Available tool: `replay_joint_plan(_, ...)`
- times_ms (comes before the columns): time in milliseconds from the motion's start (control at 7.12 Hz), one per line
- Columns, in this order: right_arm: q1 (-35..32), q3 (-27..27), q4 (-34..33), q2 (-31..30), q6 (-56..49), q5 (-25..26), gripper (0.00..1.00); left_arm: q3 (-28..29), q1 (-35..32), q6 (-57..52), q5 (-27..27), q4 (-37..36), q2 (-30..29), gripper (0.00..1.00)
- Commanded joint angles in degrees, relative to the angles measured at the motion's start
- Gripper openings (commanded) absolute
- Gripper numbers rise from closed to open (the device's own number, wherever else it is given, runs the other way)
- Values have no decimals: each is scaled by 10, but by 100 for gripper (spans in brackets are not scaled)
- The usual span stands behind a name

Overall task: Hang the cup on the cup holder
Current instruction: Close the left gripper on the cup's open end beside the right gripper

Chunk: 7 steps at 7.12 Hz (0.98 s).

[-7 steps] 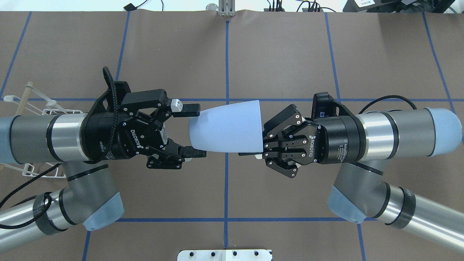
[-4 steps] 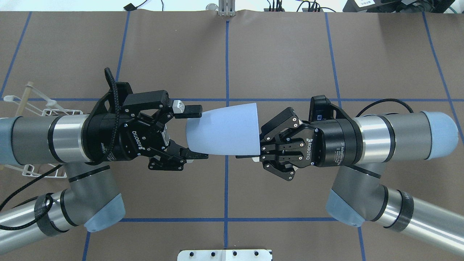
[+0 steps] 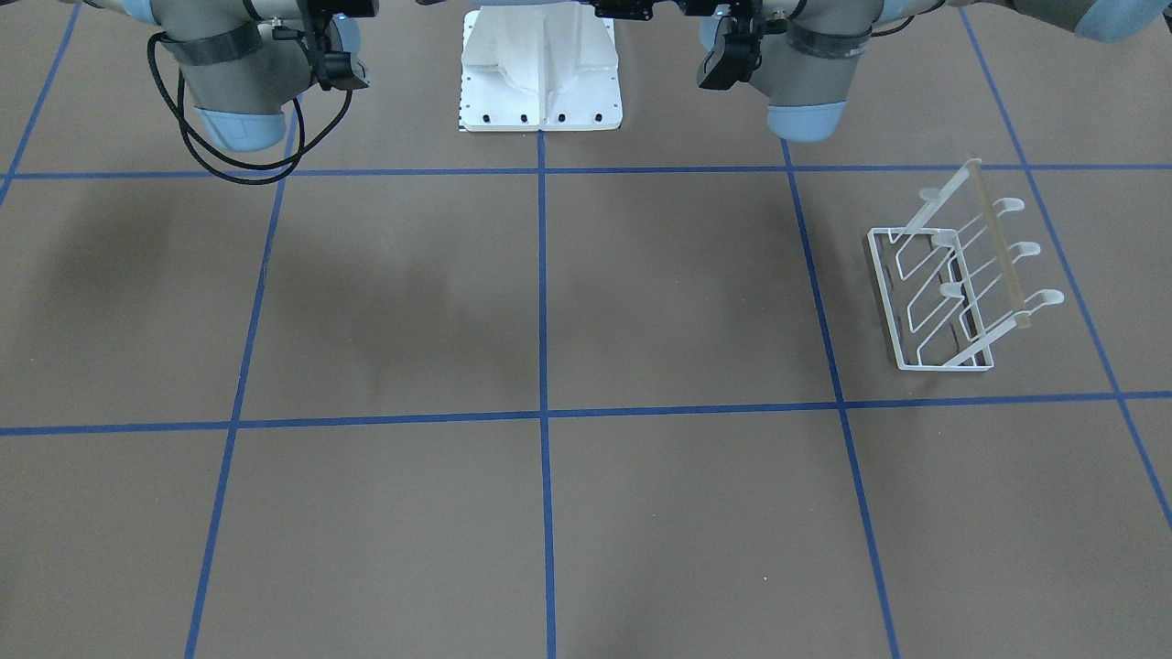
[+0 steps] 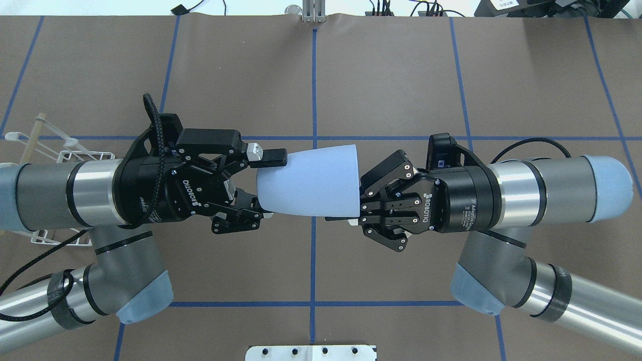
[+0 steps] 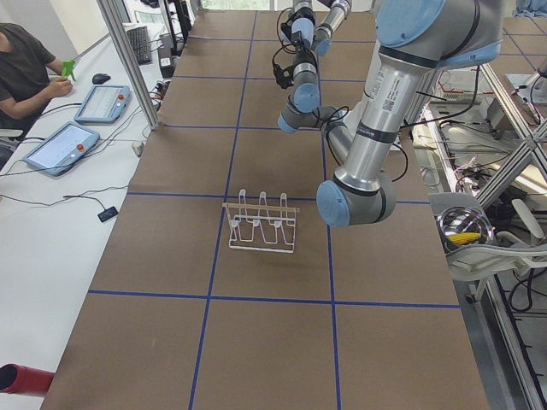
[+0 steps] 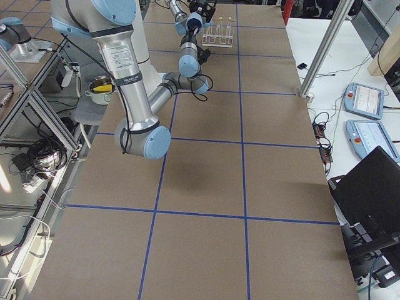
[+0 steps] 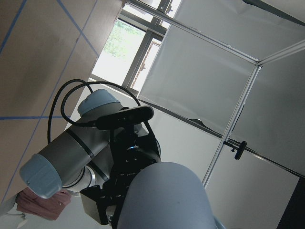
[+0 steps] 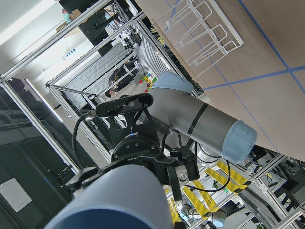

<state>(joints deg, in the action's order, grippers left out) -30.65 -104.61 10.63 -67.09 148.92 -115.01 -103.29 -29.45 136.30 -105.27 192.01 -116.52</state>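
Note:
The pale blue cup (image 4: 311, 180) hangs on its side in mid-air over the table's middle, narrow end to the left. It fills the bottom of the left wrist view (image 7: 167, 200) and the right wrist view (image 8: 114, 200). My right gripper (image 4: 346, 216) is shut on the rim at the cup's wide end. My left gripper (image 4: 268, 185) has its fingers against the narrow end, one above and one below. The white wire cup holder (image 3: 952, 284) stands on the table at my far left, partly hidden under my left forearm in the overhead view (image 4: 50, 145).
The white robot base (image 3: 540, 69) sits at the table's near edge. Blue tape lines (image 3: 542, 412) grid the brown table. An operator (image 5: 26, 68) sits at the side bench with tablets. The cup holder also shows in the left side view (image 5: 263, 224).
My left gripper has moved right onto the cup's narrow end and its fingers have closed in on it. The right gripper and cup shifted slightly left.

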Motion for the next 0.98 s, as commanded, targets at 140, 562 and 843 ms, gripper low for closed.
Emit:
replay_joint_plan(140,-1,0,0,-1,-15,4,100,-2,2,18,5,0,2,0)
replay_joint_plan(562,-6,1,-3,-5,-44,6,100,-2,2,36,4,1,7,0)
replay_joint_plan(843,-53,11,-8,-17,-71,1,100,-2,0,31,4,1,9,0)
